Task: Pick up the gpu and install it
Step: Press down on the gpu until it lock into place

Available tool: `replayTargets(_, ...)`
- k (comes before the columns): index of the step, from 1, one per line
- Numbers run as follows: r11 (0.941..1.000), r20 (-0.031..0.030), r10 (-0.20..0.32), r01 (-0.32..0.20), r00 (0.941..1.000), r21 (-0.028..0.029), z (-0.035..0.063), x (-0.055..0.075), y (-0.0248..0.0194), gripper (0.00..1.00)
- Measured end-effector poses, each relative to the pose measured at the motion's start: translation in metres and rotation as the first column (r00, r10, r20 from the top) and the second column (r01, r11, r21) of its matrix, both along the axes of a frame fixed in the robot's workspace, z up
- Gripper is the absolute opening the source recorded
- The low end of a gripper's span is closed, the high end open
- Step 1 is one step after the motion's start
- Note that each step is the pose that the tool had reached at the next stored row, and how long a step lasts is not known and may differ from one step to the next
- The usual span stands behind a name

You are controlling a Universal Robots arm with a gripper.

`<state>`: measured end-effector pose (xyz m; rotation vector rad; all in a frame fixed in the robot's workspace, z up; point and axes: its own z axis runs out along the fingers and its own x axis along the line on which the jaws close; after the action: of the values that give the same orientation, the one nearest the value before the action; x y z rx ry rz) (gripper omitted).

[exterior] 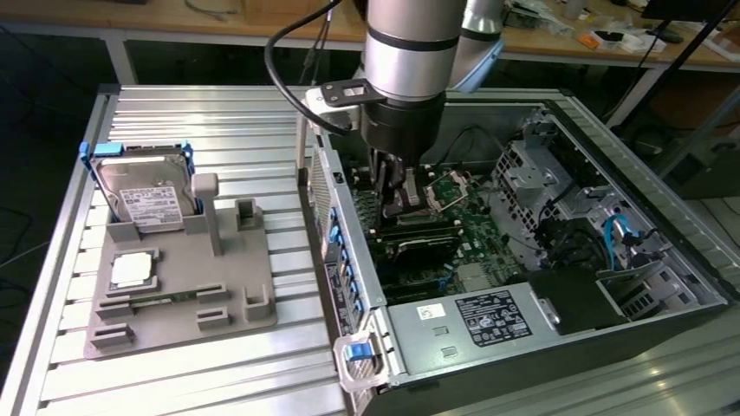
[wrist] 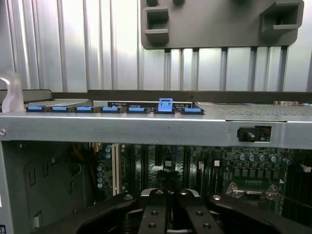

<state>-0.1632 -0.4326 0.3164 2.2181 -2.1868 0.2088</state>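
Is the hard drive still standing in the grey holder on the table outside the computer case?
Yes. In the exterior view the hard drive stands upright in its blue frame at the back of the grey holder, outside the open computer case.

A robotics lab: aluminium-profile table [exterior: 208, 113], open computer case [exterior: 647, 217], cluttered workbench [exterior: 555, 35].

end effector [wrist: 170, 214] over motherboard [wrist: 219, 168], blue clips [wrist: 109, 109]

Hard drive [exterior: 141, 198] stands on the holder [exterior: 185, 295], beside the computer case [exterior: 647, 286].
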Motion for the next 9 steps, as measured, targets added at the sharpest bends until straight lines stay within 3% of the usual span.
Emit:
replayTargets(4, 1.0000, -0.0246, -0.002, 0.002, 0.9997, 0.0019, 0.0002, 0.0019, 0.0000, 0.11)
replayTargets(6, 1.0000, -0.0335, -0.003, 0.003, 0.9994, 0.0036, 0.0007, 0.0024, 0.0000, 0.11)
replayTargets(9, 0.9999, -0.0344, -0.005, 0.005, 0.9994, 0.0097, 0.0017, 0.0024, 0.0000, 0.11)
